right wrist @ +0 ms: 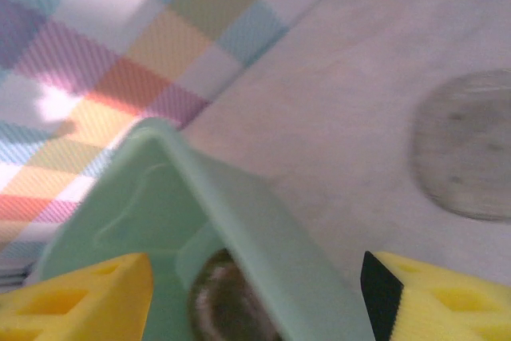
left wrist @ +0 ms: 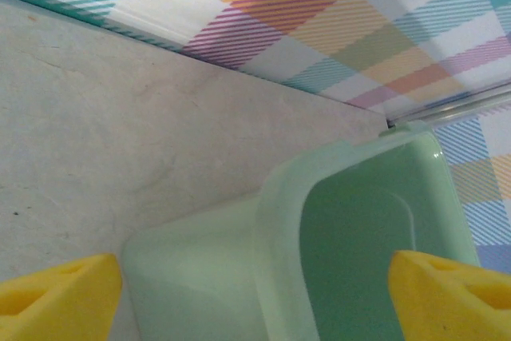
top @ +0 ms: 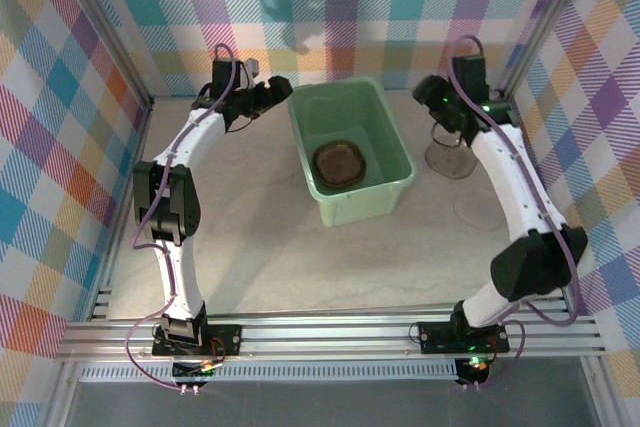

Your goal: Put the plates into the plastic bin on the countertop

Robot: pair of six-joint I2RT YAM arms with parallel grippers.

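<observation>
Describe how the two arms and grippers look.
The left arm and right arm match: white links, black joint housings, a purple cable along each. The left fingers and right fingers are bright yellow wedge-shaped blocks with moulded recesses.

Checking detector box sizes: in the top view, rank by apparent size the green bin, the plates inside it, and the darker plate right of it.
1. The bin, largest.
2. The plates in the bin and the plate right of it look about alike; not ranking them.
</observation>
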